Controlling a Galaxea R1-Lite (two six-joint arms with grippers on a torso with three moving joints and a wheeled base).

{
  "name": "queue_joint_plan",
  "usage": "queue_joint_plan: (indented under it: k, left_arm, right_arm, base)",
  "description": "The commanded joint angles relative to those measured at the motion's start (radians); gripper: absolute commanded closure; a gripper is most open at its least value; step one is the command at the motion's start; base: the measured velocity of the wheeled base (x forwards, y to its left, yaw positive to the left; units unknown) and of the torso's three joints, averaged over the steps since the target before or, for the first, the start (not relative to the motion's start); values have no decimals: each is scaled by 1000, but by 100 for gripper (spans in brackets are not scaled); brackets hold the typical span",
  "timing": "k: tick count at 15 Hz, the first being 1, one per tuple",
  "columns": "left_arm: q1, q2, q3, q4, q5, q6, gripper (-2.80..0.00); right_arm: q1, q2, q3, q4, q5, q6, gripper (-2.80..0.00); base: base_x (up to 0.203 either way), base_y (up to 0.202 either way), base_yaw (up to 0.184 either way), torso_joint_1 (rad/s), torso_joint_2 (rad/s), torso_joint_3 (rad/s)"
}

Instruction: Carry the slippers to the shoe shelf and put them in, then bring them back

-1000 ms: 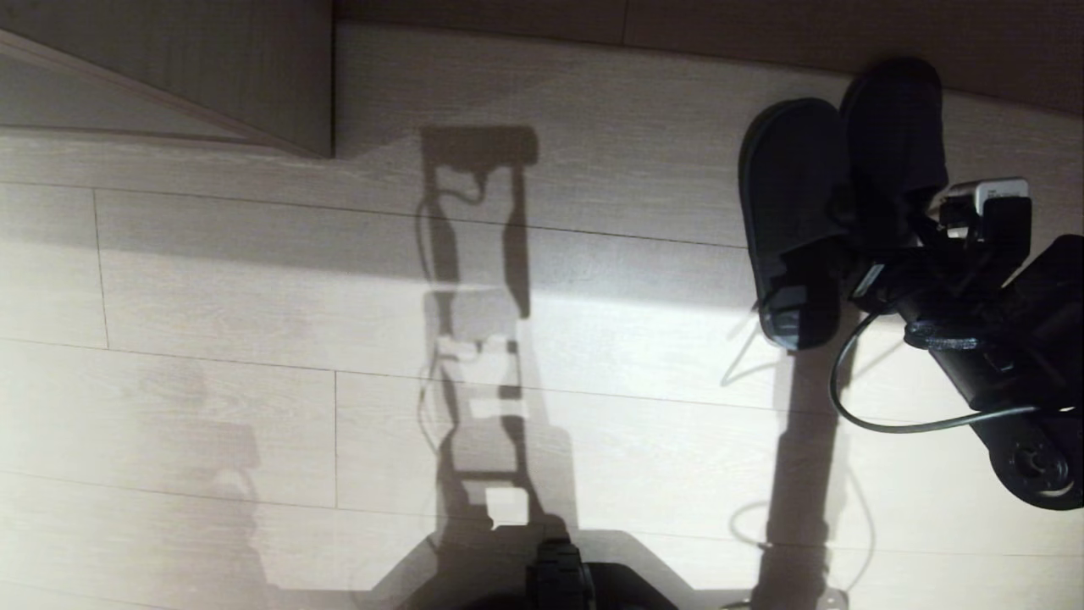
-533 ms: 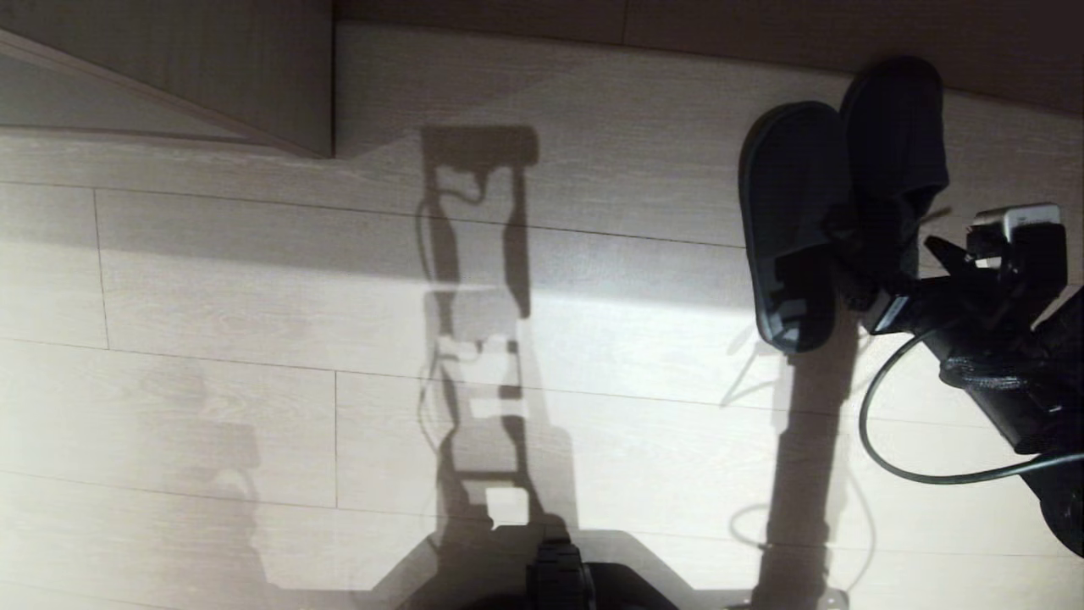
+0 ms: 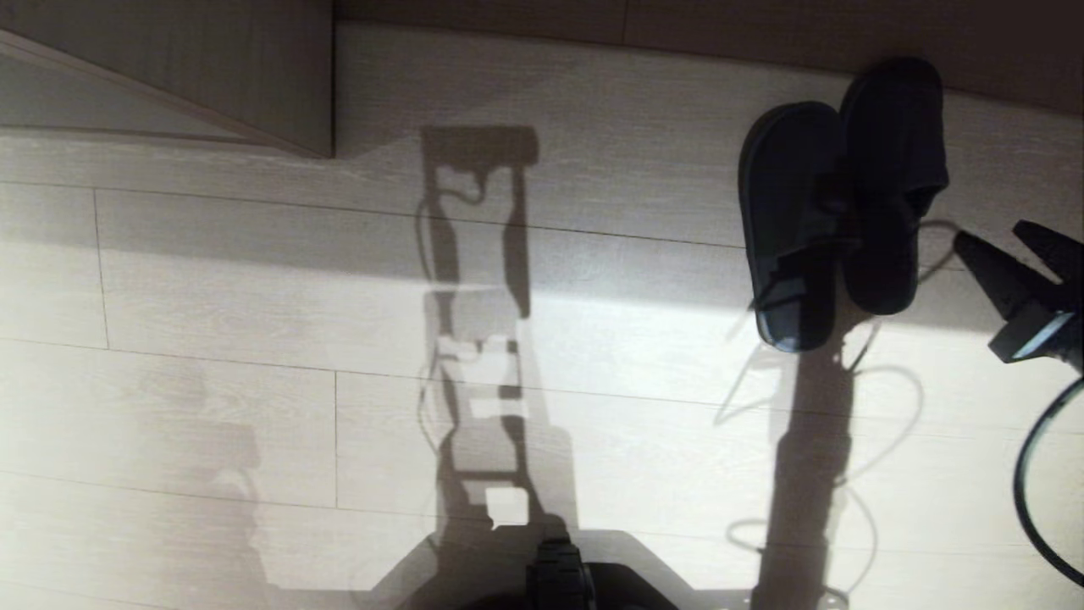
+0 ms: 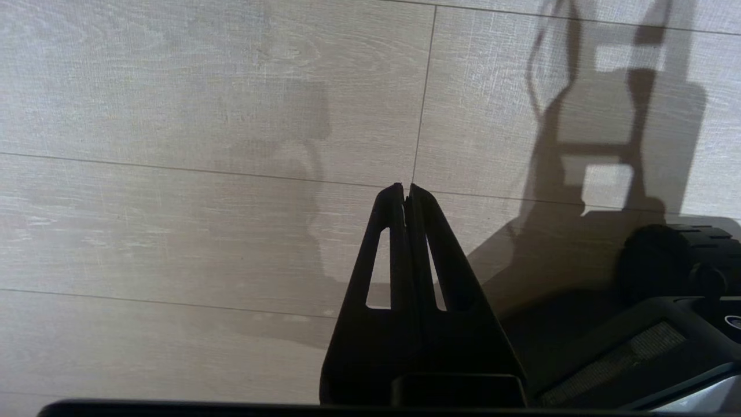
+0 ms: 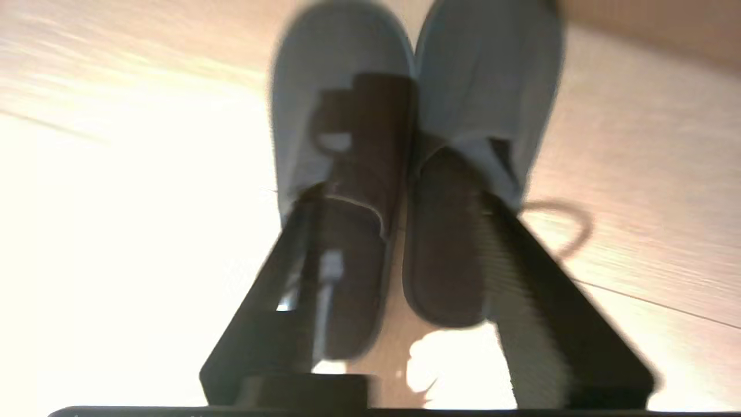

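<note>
Pale wood-grain floor [image 3: 254,339] fills most of what I see, and on it the slippers [image 3: 838,203] lie side by side, touching along their inner edges, toes toward the darker board [image 3: 720,25] at the far side. Neither slipper is in any container: the only furniture I see is a beige panel [image 3: 212,68] at the far left, well apart from them, and I cannot tell if it belongs to the shoe shelf.

My right gripper [image 3: 1012,241] is beside the pair on their right, fingers apart, gripping nothing. My left gripper [image 4: 405,191] hangs over bare floor, fingers pressed together, also with nothing.

The risk, I judge, is the soft fabric: if I pinch only one slipper's band, the other remains behind, or the pair slides away on the smooth floor. The cable [image 3: 1033,474] of my right arm could also catch.
</note>
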Motion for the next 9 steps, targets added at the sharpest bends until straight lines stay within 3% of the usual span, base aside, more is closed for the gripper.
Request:
queue_joint_plan:
  k: [1,5,7,9]
  left_arm:
    - [1,-1,0,0,0,0,0]
    - [1,0,0,0,0,0,0]
    - [0,0,0,0,0,0,0]
    - [1,0,0,0,0,0,0]
  right_arm:
    - [4,-285,0,194,5,-1,0]
    - [6,-661,-25,662,19,-1,0]
    - [-2,-772,-18,784,21,2,0]
    - [-29,-874,10,825,20,7,0]
  base:
    - [0,0,0,0,0,0]
    - [0,0,0,0,0,0]
    - [0,0,0,0,0,0]
    - [0,0,0,0,0,0]
